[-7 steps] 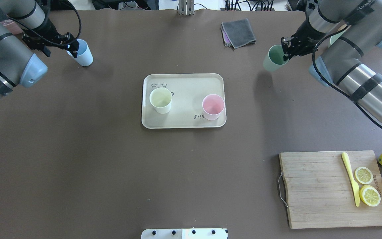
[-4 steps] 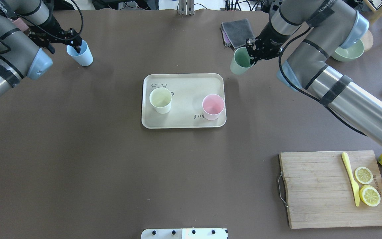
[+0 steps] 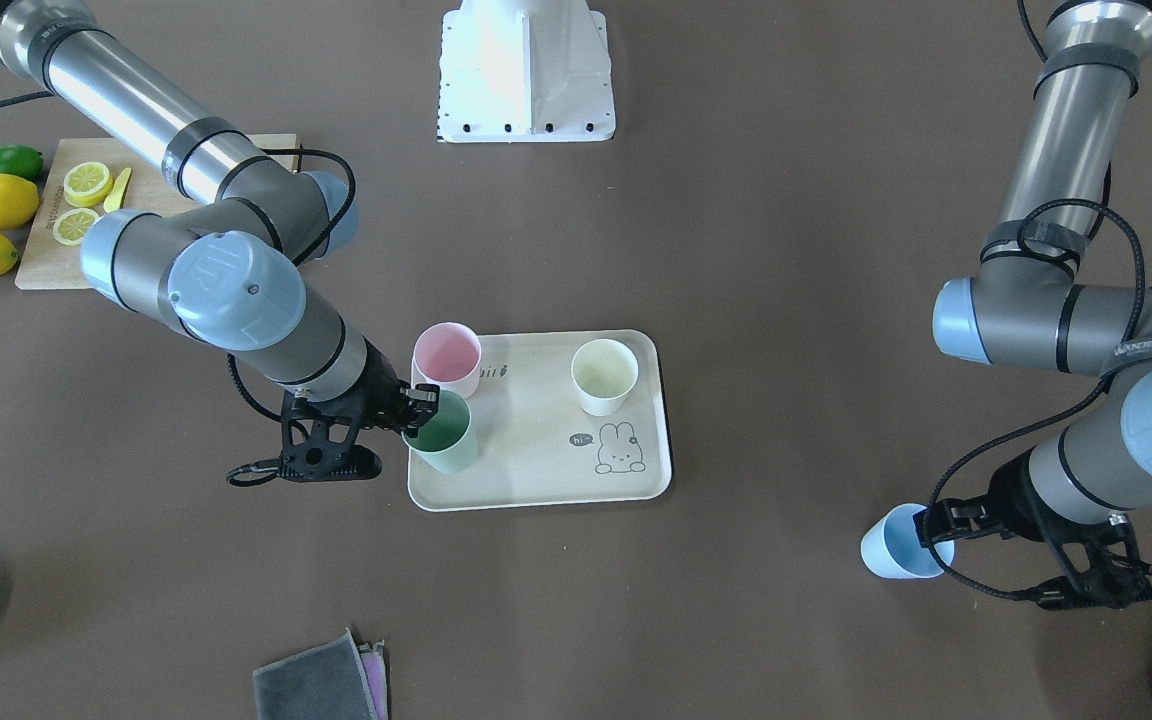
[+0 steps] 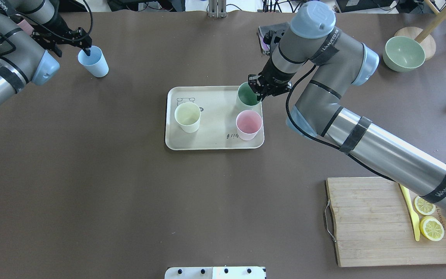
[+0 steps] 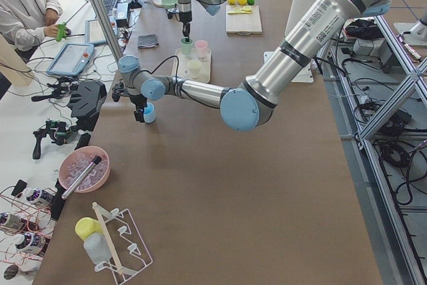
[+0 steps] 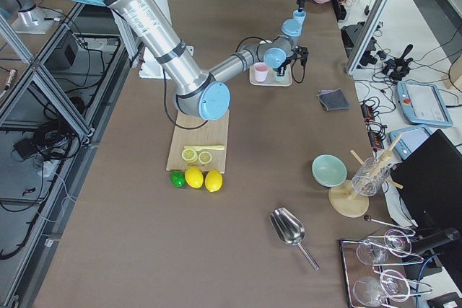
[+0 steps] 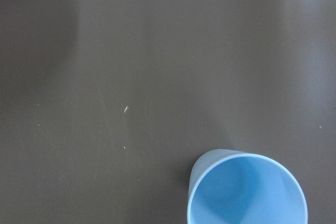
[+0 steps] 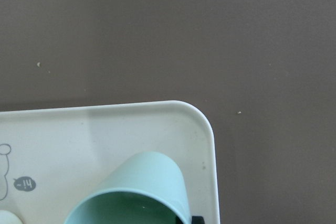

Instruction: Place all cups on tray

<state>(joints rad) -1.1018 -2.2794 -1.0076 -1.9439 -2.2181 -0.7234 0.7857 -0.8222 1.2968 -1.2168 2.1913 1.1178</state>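
On the tray (image 4: pixel 215 133) stand the cream cup (image 4: pixel 187 116) and pink cup (image 4: pixel 249 124); the right gripper (image 4: pixel 259 93) grasps the green cup (image 4: pixel 246 97) above it. The blue cup (image 4: pixel 94 64) is on the surface (image 4: pixel 130 193); whether the left gripper (image 4: pixel 86 50) holds it, I cannot tell.

Seen from overhead, the right arm enters from 4 o'clock and folds at its blue-capped elbow (image 4: pixel 313 14) near 1 o'clock. Its wrist drops steeply, and the black two-finger right tool (image 4: pixel 257 93) pinches the 3 o'clock rim of the sage green tapered plastic cup (image 4: pixel 246 97). The left arm lies across the 10 o'clock corner. The left tool (image 4: pixel 86 48) straddles the rim of the light blue plastic cup (image 4: pixel 95 64); whether it grips is unclear.
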